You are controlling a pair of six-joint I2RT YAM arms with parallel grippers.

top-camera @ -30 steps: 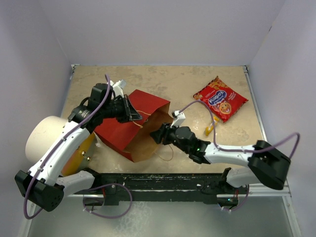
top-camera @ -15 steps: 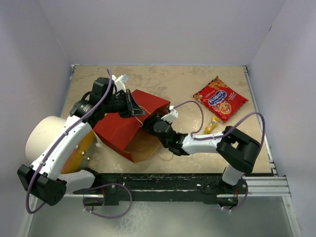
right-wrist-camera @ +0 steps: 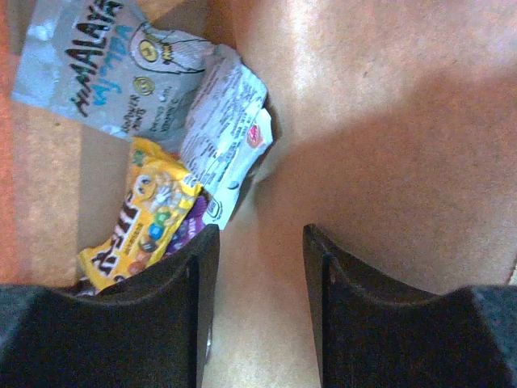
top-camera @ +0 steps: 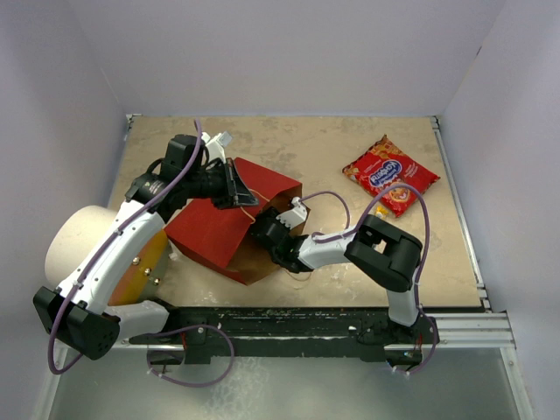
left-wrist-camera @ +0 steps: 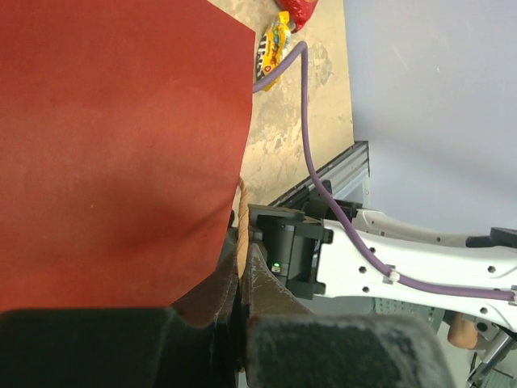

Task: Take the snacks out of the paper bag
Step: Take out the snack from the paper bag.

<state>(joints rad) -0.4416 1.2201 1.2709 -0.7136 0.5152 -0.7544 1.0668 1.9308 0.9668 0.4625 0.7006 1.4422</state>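
Note:
The paper bag (top-camera: 210,229) lies on its side, red faces up, mouth toward the near right. My left gripper (top-camera: 240,196) is shut on its string handle (left-wrist-camera: 241,230) at the upper rim. My right gripper (top-camera: 260,234) reaches into the mouth; its jaws (right-wrist-camera: 260,242) stand open with only brown paper between them. Just beyond its left finger lie a silver-grey packet (right-wrist-camera: 137,73), a yellow-orange packet (right-wrist-camera: 139,217) and a purple one (right-wrist-camera: 191,225). A red cookie bag (top-camera: 390,175) and a small yellow packet (top-camera: 377,215) lie outside on the table.
A white cylinder (top-camera: 80,242) with an orange end (top-camera: 145,265) lies left of the bag, under my left arm. My right arm's elbow (top-camera: 382,252) is folded near the front rail (top-camera: 297,322). Walls enclose the table on three sides.
My right arm has folded and pushed its gripper leftward, deeper into the bag's mouth, its jaws narrowing a little. The left gripper kept its hold on the handle.

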